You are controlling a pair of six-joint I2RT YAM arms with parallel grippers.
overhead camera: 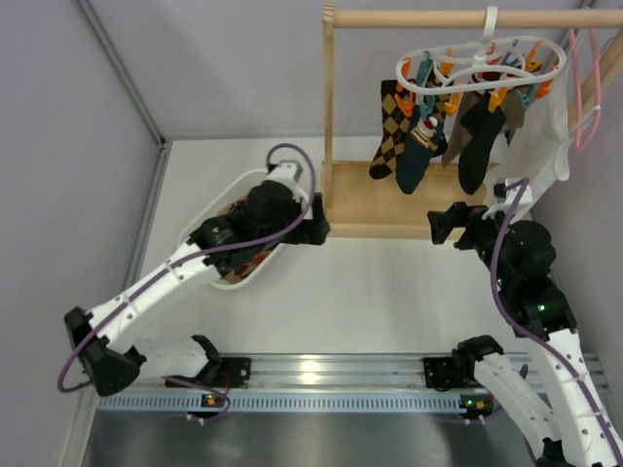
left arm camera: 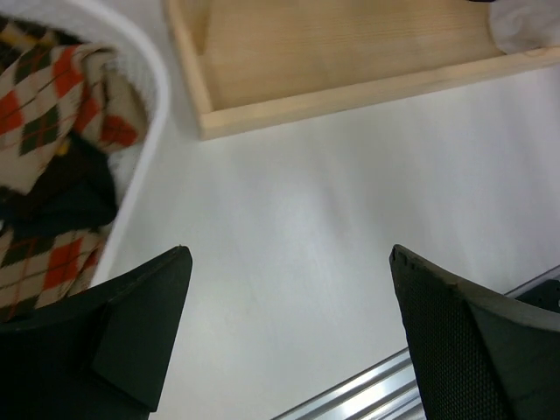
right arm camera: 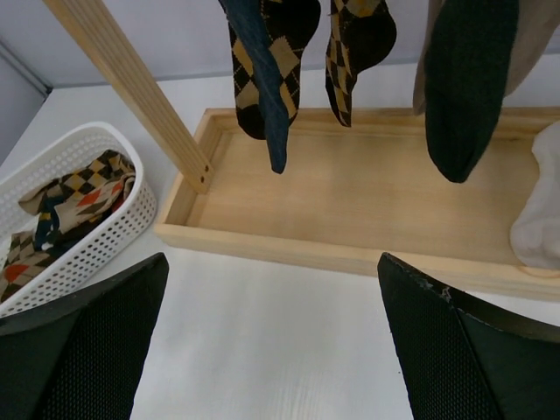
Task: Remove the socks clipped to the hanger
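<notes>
In front of the wooden tray (right arm camera: 350,197) the bench (right arm camera: 289,350) lies bare for me; above it socks (right arm camera: 262,87) hang, its post (right arm camera: 129,87) at the left end.

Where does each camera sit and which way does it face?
Top external: above and behind, looking down on the arms, the hanger and socks.
Left wrist: looks down past the open left hand at basket and wooden base.
Right wrist: faces forward past the open right hand toward hanging socks.
Shared: both wrist views show basket and wooden base.

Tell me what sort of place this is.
Likely a robot test bench staged as a laundry corner: socks on a hanger, wooden rack, white basket, arms on a metal rail.
</notes>
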